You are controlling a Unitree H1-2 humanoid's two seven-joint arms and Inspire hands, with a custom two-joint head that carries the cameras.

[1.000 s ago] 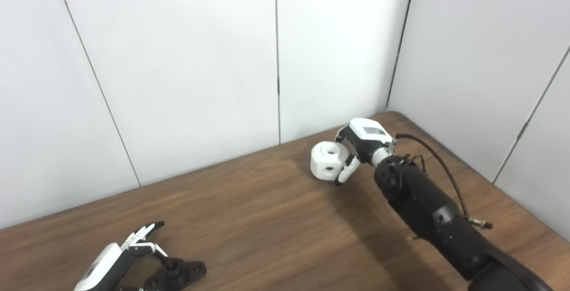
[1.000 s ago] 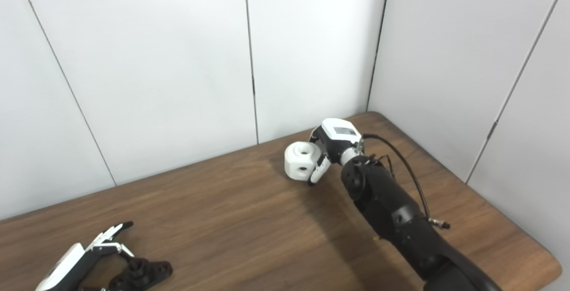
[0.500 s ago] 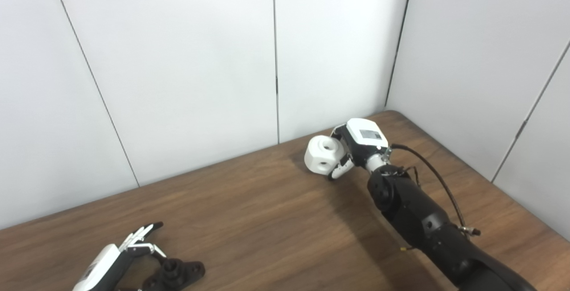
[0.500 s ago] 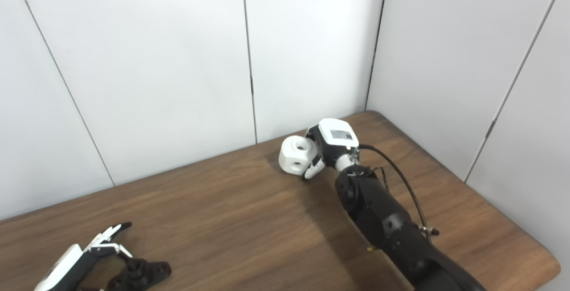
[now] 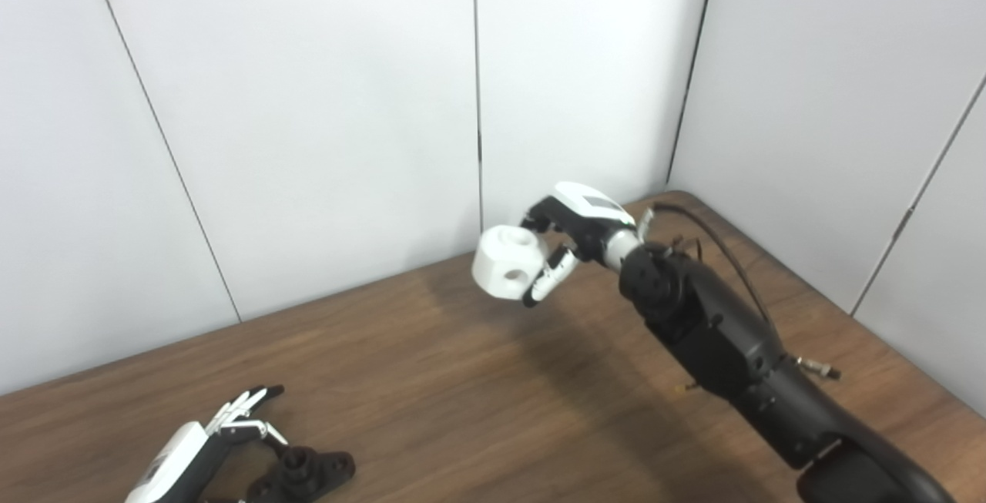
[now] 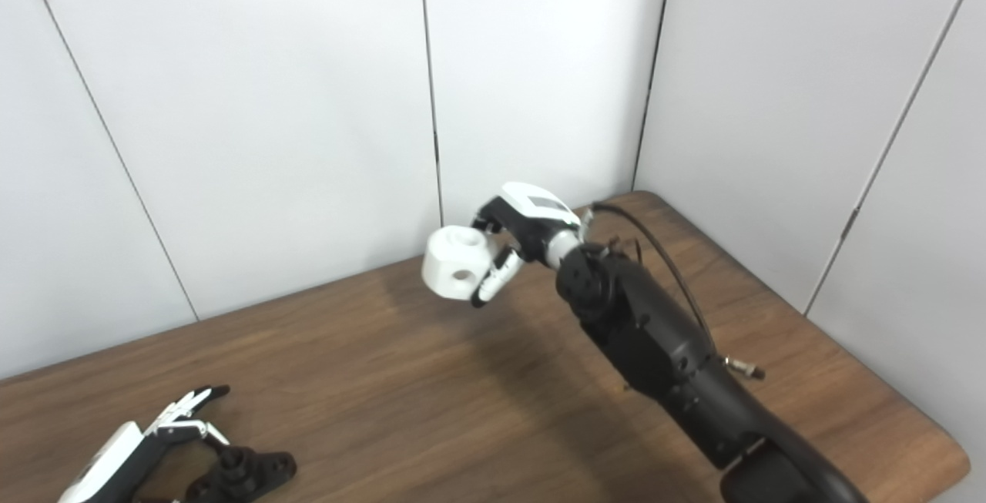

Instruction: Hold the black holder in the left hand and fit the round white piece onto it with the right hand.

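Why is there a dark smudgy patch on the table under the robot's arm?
It is a shadow: in the left eye view the right hand holds the round white piece up, and soft shade falls on the table below; the right eye view shows the same blurry-edged shade, no glare.

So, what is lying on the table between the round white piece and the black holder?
Nothing. Between the round white piece in the right hand and the black holder by the left hand, both eye views show bare table.
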